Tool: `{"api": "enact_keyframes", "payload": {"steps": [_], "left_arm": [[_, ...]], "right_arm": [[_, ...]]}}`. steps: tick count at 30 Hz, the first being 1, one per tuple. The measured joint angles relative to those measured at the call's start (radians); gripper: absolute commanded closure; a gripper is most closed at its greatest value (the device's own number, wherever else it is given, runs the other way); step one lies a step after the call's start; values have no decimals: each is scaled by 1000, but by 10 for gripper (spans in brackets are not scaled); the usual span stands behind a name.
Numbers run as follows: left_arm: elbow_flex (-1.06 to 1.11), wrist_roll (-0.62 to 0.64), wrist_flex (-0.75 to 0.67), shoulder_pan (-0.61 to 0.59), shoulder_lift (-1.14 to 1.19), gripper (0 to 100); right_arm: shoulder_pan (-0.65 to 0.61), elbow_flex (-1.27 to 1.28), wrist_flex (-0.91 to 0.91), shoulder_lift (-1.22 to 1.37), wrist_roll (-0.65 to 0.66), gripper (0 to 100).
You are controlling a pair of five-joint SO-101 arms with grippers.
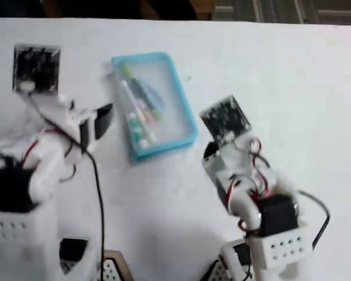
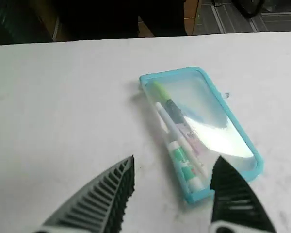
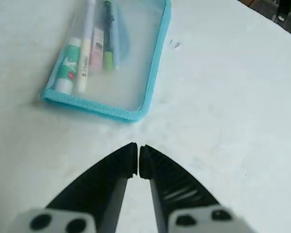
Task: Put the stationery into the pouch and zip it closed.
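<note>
Nearest, the right arm's black toothed gripper hovers over the white table with its jaws together, tips touching. It sits just short of the near right corner of the pouch. To the left, the left arm's black ribbed gripper has its jaws wide apart, close to the pouch's near left corner.

Beyond both lies the flat, clear plastic pouch with turquoise zip edging, near the middle of the table with its long sides running near to far. The stationery is already inside. A white-and-green glue stick and several slim pens are bunched against the left long side.

I cannot tell whether the zip is fully shut, nor pick out the puller for certain.

The main risk is probably sliding. The pouch looks light and lies loose on a smooth top, so a tug on the zip would likely drag it unless the other arm pins it. A shut jaw nudging the corner could spin it out of reach. If the left edge is open, tilting could spill the pens.
</note>
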Motion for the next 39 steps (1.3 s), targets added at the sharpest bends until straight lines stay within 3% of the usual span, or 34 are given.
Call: {"api": "enact_keyframes", "payload": {"steps": [6,10,14,25,31,39], "left_arm": [[431,-117,-236,-43,-279,957],[718,-146,-407,-43,-428,969],[957,-147,-519,-49,-537,976],[1254,-147,-549,-58,-684,976],[1393,-147,-603,-58,-804,976],[1395,-147,-473,-75,-916,976]], "right_arm": [[0,443,-232,-361,0,981],[8,647,-288,-574,0,981],[11,736,-296,-574,0,981],[68,848,-255,-603,2,981],[133,848,-66,-603,2,979],[133,848,49,-603,2,980]]}}
